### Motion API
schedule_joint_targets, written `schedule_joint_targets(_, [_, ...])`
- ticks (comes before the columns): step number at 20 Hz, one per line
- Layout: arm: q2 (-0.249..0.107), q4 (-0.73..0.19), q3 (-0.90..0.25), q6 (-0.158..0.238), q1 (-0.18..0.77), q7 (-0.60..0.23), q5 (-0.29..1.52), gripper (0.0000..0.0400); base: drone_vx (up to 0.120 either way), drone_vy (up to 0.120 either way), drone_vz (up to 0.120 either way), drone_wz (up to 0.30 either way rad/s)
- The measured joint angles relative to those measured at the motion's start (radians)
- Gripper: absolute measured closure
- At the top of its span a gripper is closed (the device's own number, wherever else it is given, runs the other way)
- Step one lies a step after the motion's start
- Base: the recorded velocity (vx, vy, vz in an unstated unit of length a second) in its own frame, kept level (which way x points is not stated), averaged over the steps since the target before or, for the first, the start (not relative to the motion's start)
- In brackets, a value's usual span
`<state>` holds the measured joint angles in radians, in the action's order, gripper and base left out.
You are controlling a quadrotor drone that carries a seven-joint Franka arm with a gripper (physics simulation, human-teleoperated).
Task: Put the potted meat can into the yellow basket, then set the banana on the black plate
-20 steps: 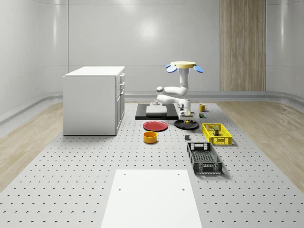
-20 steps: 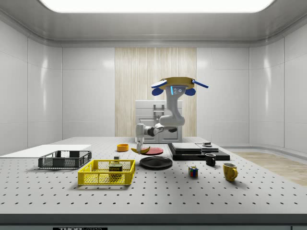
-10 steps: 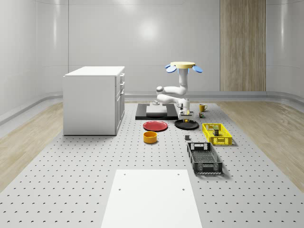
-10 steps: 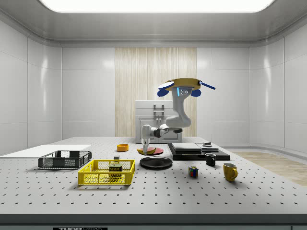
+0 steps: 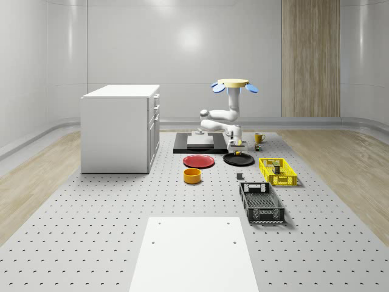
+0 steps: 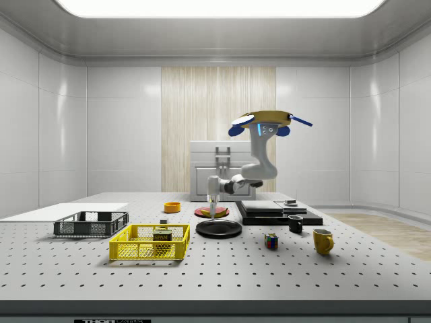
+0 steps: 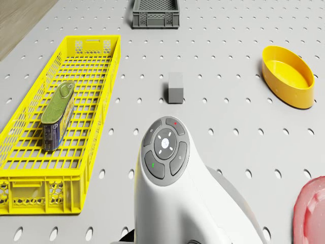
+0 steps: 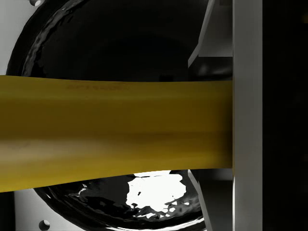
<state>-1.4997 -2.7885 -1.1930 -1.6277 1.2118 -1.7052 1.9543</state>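
The potted meat can [image 7: 57, 116] already lay inside the yellow basket [image 7: 23, 168], so only the second part remained: the drone [image 6: 264, 122] hovered near the black plate [image 6: 219, 229], and the pincer [image 6: 213, 210] gripped the banana [image 8: 115, 132] just above the plate.

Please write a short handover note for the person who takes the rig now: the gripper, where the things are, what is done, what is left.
Gripper: shut on the banana, held just above the black plate.
Drone: hovers beside the plate, on the side view's right.
Potted meat can: lies inside the yellow basket. That step is done.
Left: lower the banana onto the plate, open the fingers, pull the arm away.
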Motion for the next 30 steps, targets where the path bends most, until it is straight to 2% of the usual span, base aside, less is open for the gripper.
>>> schedule_joint_targets(20, [0.012, 0.073, 0.153, -0.072, 0.038, -0.001, 0.142, 0.0207, -0.002, 0.000, 0.000, 0.000])
schedule_joint_targets(21, [0.015, 0.078, 0.159, -0.094, 0.033, 0.041, 0.146, 0.0212, 0.000, 0.000, 0.000, 0.000])
schedule_joint_targets(22, [0.020, 0.076, 0.157, -0.085, 0.032, 0.000, 0.135, 0.0176, 0.000, 0.000, 0.000, 0.000])
schedule_joint_targets(23, [0.030, 0.082, 0.160, -0.111, 0.014, 0.030, 0.130, 0.0192, 0.000, 0.000, 0.000, 0.000])
schedule_joint_targets(24, [0.012, 0.089, 0.157, -0.163, -0.003, 0.052, 0.091, 0.0161, 0.000, 0.000, 0.000, 0.000])
schedule_joint_targets(25, [-0.025, 0.084, 0.132, -0.174, 0.021, 0.012, 0.043, 0.0125, 0.000, 0.000, 0.000, 0.000])
schedule_joint_targets(27, [-0.036, 0.075, 0.123, -0.157, 0.033, 0.010, 0.048, 0.0076, 0.000, 0.000, 0.000, 0.000])
schedule_joint_targets(30, [-0.042, 0.055, 0.096, -0.124, 0.034, 0.014, 0.041, 0.0036, 0.000, 0.000, 0.000, 0.000])
